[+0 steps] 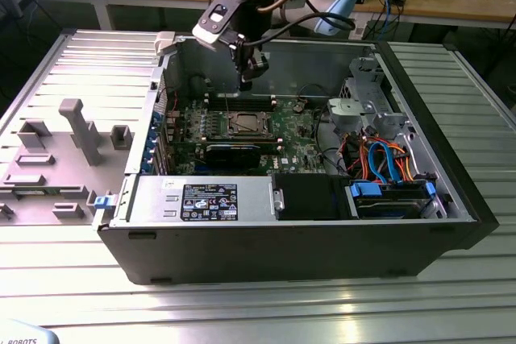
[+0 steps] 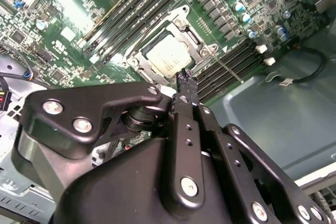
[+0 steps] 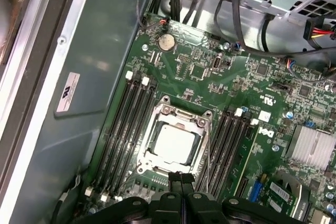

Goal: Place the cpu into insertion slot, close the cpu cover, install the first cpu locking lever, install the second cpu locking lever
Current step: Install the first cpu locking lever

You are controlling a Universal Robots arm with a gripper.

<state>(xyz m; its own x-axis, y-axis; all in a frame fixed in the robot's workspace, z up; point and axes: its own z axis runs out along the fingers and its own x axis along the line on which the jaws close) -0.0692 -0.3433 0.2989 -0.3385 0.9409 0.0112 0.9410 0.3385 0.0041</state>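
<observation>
Above the insertion slot (image 1: 244, 125), in the exterior view, your gripper (image 1: 246, 80) hangs inside the open computer case (image 1: 322, 247), clear of the board.

In the second wrist view its fingertips (image 2: 186, 77) are pressed together on nothing, just beside the slot, where the cpu (image 2: 169, 56) lies seated.

In the first wrist view the cpu cover (image 3: 181, 120) lies flat round the chip. What looks like a thin lever wire (image 3: 206, 153) runs along the slot's edge. Descend off-line and the clenched tips could slip off it or scrape the memory slots (image 3: 123, 129) beside the slot.
</observation>
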